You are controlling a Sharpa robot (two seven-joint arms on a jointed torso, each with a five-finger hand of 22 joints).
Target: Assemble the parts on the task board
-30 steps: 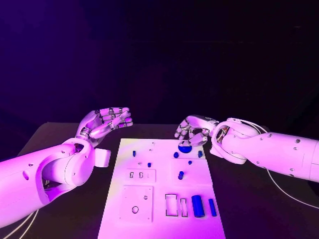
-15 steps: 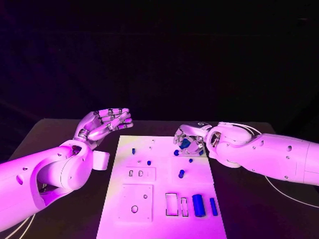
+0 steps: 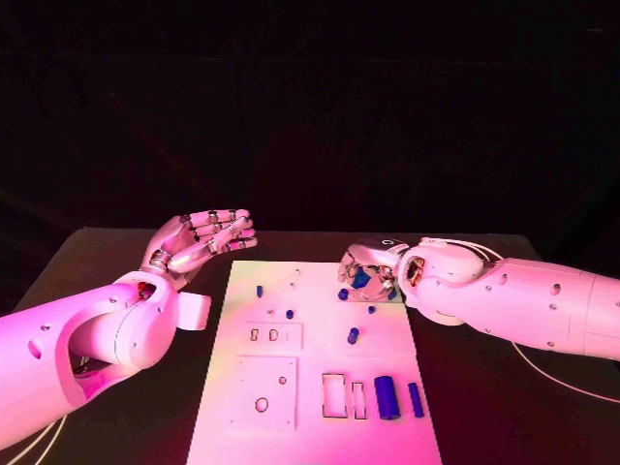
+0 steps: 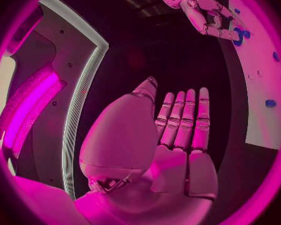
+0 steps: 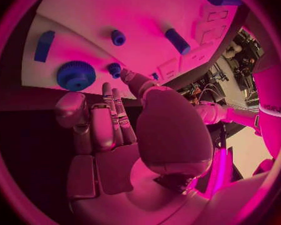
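Observation:
The white task board point(image 3: 310, 383) lies in the middle of the table. A blue gear point(image 3: 359, 279) lies at its far right corner, seen flat on the board as the gear point(image 5: 76, 75) in the right wrist view. My right hand point(image 3: 372, 270) hangs low over it, fingers point(image 5: 113, 110) partly curled right beside it, nothing gripped; whether they touch it I cannot tell. My left hand point(image 3: 199, 238) is raised off the board's far left corner, palm sideways, fingers point(image 4: 185, 116) close together and holding nothing. Small blue pegs point(image 3: 352, 336) stand mid-board. A thick blue cylinder point(image 3: 386, 395) lies near the front right.
A small white block point(image 3: 195, 310) is part of my left arm, at the wrist. Rectangular slots point(image 3: 335, 395) and raised white plates point(image 3: 265, 392) take up the board's near half. A thin blue bar point(image 3: 415, 399) lies beside the thick cylinder.
My right hand has come down and slightly left over the blue gear, so its fingers now stand around it. The left hand has stayed where it was.

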